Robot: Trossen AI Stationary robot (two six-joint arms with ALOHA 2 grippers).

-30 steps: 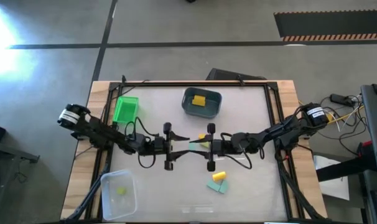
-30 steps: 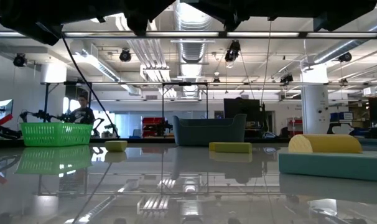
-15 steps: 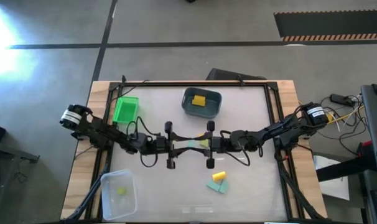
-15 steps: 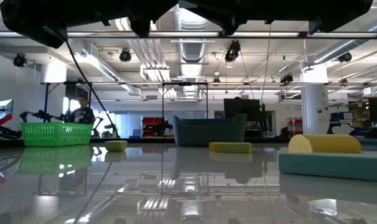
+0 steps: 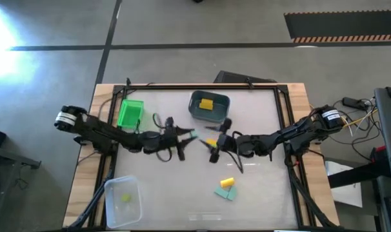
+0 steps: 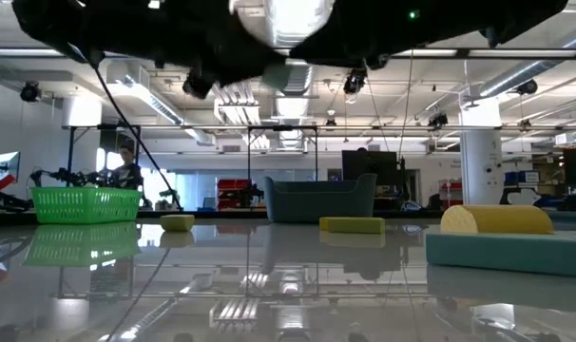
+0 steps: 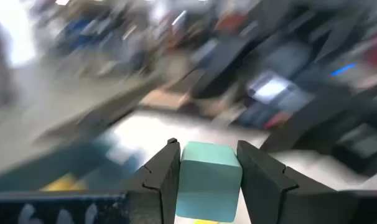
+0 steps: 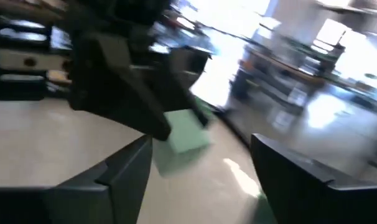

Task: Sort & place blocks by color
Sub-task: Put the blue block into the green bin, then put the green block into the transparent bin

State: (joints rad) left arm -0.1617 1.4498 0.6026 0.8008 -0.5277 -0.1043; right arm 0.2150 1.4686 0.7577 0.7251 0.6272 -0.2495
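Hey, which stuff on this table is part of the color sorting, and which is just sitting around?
Part of the job:
teal block held in the left claw
yellow block and teal block on the table
green bin, dark bin, clear bin

Just lying about:
cables beside the table

Grey floor (image 5: 182,26) surrounds the worktop (image 5: 260,193). Exposed ducts (image 6: 288,85) and strip lights cross the ceiling. A white column (image 6: 480,161) stands beyond.
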